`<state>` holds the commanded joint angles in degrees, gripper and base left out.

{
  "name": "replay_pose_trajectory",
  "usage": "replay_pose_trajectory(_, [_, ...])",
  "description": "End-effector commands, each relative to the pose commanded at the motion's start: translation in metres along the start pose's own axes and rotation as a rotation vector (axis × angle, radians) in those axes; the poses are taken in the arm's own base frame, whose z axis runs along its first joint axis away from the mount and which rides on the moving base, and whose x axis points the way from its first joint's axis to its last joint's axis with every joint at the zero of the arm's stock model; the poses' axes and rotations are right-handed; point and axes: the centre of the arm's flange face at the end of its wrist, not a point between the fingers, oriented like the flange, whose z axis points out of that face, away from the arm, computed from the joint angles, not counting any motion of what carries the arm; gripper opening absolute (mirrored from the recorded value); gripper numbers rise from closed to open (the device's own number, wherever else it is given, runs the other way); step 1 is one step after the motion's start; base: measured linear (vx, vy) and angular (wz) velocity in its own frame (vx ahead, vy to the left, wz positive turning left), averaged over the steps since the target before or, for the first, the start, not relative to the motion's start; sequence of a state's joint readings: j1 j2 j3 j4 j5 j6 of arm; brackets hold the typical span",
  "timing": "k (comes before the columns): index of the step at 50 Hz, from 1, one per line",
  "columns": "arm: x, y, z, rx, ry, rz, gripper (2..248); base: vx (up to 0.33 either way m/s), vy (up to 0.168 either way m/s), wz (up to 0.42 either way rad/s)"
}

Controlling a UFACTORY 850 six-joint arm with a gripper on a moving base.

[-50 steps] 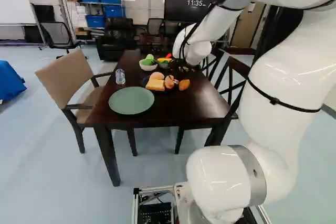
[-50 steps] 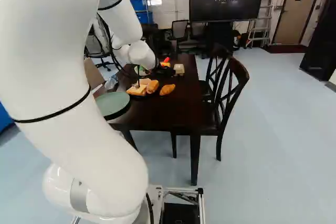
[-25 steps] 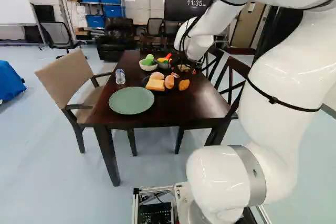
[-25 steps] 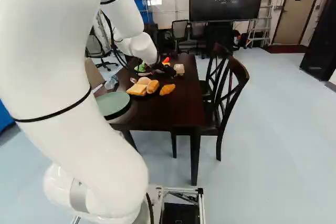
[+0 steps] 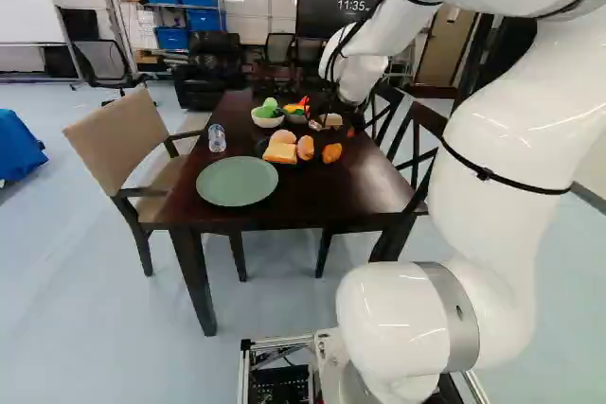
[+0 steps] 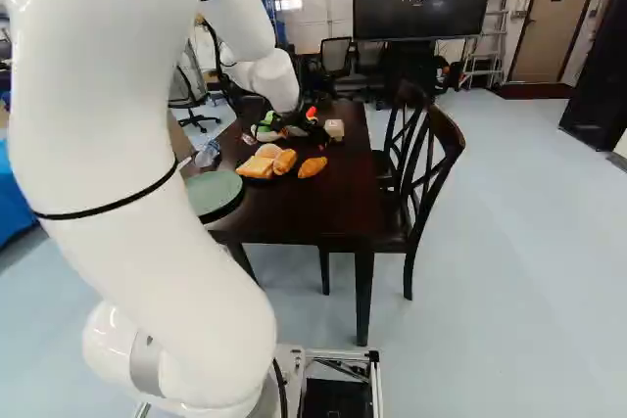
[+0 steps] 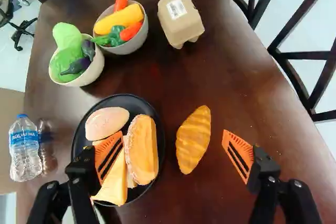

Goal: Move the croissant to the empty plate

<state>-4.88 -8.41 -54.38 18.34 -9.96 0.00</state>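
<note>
In the right base view my gripper hangs over the far part of the dark table. The wrist view shows the gripper open, its orange pads wide apart. The golden croissant lies on the bare tabletop below, in the space between the two fingers and untouched by them. It also shows as the croissant in the left base view. The empty green plate rests at the table's near left. Beside the croissant, one finger overlaps a black plate holding several bread pieces.
Farther along the table stand a bowl of peppers, a bowl of green vegetables and an egg carton. Water bottles stand to the left of the black plate. Chairs line the right side; an armchair is at the left.
My arm's wrist has risen and shifted to the right in both base views, and its last part stands more upright. The croissant and both plates have stayed in place, as has the base.
</note>
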Motion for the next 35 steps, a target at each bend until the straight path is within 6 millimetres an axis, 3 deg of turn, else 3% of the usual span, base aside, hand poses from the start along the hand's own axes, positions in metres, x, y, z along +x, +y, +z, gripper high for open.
replay_pose_trajectory(35, [0.017, 0.019, 0.015, -0.003, -0.130, 0.121, 247, 0.000, 0.000, 0.000])
